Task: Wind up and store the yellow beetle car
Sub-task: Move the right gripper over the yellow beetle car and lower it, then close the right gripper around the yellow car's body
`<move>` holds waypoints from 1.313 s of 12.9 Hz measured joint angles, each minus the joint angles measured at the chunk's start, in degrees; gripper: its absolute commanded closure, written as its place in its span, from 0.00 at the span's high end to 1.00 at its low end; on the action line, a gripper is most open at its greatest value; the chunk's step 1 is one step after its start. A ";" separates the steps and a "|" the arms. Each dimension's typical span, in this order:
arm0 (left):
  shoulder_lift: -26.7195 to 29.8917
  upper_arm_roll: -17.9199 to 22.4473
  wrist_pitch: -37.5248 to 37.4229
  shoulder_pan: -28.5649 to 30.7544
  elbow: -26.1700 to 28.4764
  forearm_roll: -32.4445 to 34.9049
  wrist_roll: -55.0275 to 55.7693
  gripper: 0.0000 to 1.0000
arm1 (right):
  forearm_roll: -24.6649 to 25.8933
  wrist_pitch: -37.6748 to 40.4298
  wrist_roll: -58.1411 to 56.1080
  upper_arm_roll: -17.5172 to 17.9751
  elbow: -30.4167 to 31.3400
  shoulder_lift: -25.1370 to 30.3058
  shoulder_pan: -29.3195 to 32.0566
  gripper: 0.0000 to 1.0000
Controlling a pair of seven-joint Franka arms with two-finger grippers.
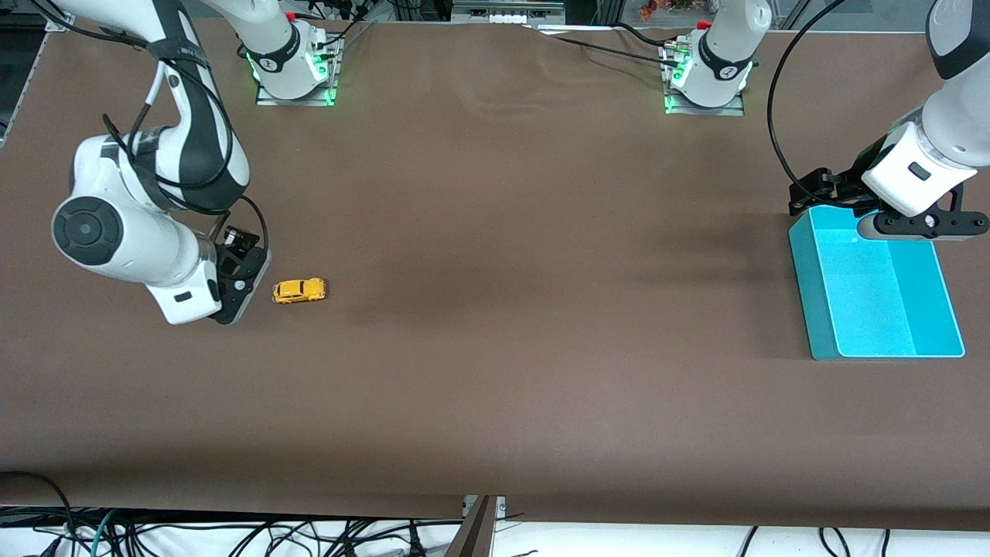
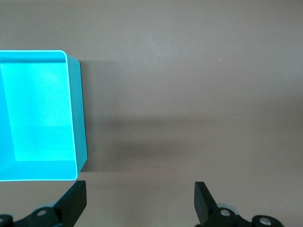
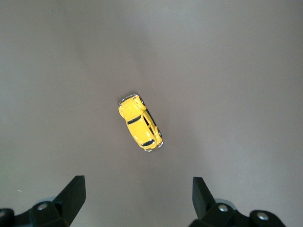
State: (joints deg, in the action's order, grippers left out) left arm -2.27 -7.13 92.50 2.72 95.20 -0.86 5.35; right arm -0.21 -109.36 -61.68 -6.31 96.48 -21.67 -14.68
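The yellow beetle car (image 1: 298, 291) stands on its wheels on the brown table toward the right arm's end. In the right wrist view the car (image 3: 140, 128) lies just ahead of the fingertips, slightly askew. My right gripper (image 1: 236, 290) hangs close beside the car, open and empty (image 3: 138, 191). My left gripper (image 1: 924, 224) waits up in the air by the cyan bin's edge that lies farther from the front camera. It is open and empty (image 2: 139, 196).
An empty cyan bin (image 1: 804, 286) sits at the left arm's end of the table and also shows in the left wrist view (image 2: 78, 118). The brown table (image 1: 541, 309) stretches between the car and the bin. Cables hang below the table's near edge.
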 measured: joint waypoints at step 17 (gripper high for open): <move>-0.04 0.10 -0.19 0.00 -0.22 0.00 0.00 1.00 | 0.00 -38.13 -20.02 1.72 27.50 0.08 -0.10 1.00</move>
State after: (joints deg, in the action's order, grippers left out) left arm -2.31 -7.03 92.31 2.72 94.98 -0.86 5.35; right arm -0.22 -147.49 -81.70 -4.59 123.97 -21.59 -14.78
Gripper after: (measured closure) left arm 0.000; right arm 0.000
